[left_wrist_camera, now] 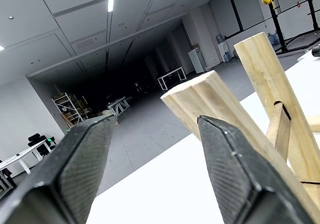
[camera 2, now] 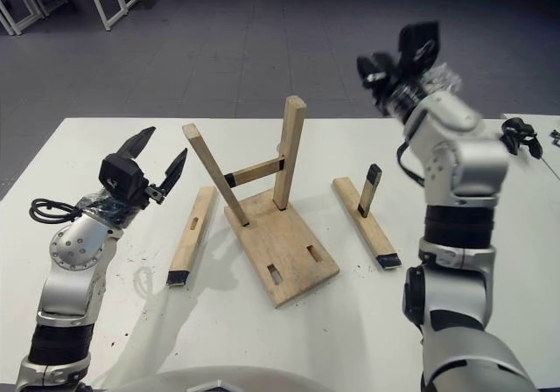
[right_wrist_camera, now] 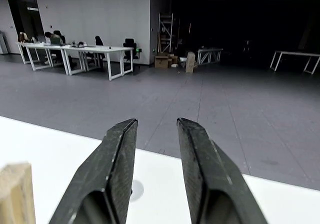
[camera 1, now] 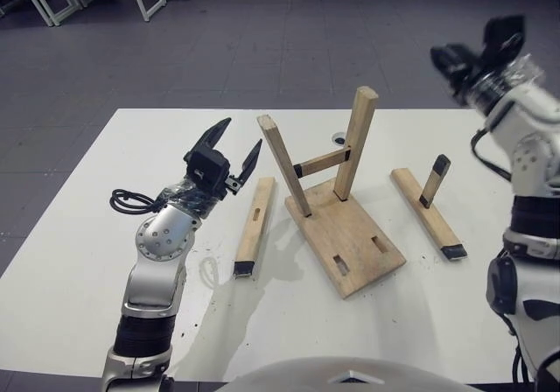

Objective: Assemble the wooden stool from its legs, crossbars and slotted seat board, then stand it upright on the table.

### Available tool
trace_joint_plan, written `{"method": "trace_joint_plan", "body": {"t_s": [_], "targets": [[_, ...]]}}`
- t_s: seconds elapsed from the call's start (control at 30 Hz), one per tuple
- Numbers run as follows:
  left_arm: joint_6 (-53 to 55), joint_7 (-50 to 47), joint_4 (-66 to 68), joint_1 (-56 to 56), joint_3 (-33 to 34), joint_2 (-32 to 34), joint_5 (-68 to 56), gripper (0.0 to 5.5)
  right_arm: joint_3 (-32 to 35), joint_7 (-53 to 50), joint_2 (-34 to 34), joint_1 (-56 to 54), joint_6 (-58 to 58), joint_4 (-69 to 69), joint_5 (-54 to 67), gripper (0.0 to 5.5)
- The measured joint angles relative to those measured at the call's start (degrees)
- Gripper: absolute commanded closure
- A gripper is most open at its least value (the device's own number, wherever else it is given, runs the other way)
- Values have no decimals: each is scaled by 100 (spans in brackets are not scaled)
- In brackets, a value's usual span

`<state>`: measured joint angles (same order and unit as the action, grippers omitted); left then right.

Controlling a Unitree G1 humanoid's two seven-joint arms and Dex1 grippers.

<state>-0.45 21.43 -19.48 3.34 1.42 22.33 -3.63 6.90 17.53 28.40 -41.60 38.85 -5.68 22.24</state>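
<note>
The slotted seat board lies flat mid-table with two legs standing in it, joined by a crossbar. Its near slots are empty. A loose leg lies to the board's left. On its right lies another leg with a short crossbar sticking up from it. My left gripper hovers open over the loose left leg, close to the nearer standing leg. My right gripper is raised high above the table's back right, open and holding nothing.
A black cable lies coiled by my left arm. A round hole is in the table behind the stool. A small black object sits at the far right edge. White tables stand in the room behind.
</note>
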Motion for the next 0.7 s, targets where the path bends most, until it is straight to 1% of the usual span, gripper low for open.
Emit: {"method": "trace_joint_plan", "body": {"t_s": [0.07, 0.1, 0.17, 0.23, 0.3, 0.4, 0.53, 0.63, 0.7], "targets": [[0, -35, 25, 0, 6, -8, 1, 247, -309, 60, -100, 592, -85, -297, -253, 406], [1, -59, 52, 1, 34, -37, 1, 247, -455, 115, -147, 924, -386, -439, -435, 406], [3, -81, 103, 11, 78, -55, -7, 247, -456, 131, -175, 994, -488, -590, -468, 406], [16, -100, 121, 0, 152, -55, -33, 247, -272, 132, -295, 935, -454, -648, -396, 406], [36, -105, 121, -52, 192, -55, -56, 247, -47, 88, -397, 818, -184, -565, -189, 406], [85, -145, 115, -66, 239, -56, -56, 247, 271, -107, -617, 599, 356, -51, 212, 406], [163, -220, -60, -163, 266, -99, -55, 247, 833, -351, -461, 31, 691, 842, 537, 406], [182, -331, -180, -271, 267, -215, -53, 247, 1136, -456, -311, 255, 896, 1245, 674, 406], [205, -434, -278, -382, 229, -327, -47, 247, 1258, -437, -259, 747, 897, 1620, 678, 406]]}}
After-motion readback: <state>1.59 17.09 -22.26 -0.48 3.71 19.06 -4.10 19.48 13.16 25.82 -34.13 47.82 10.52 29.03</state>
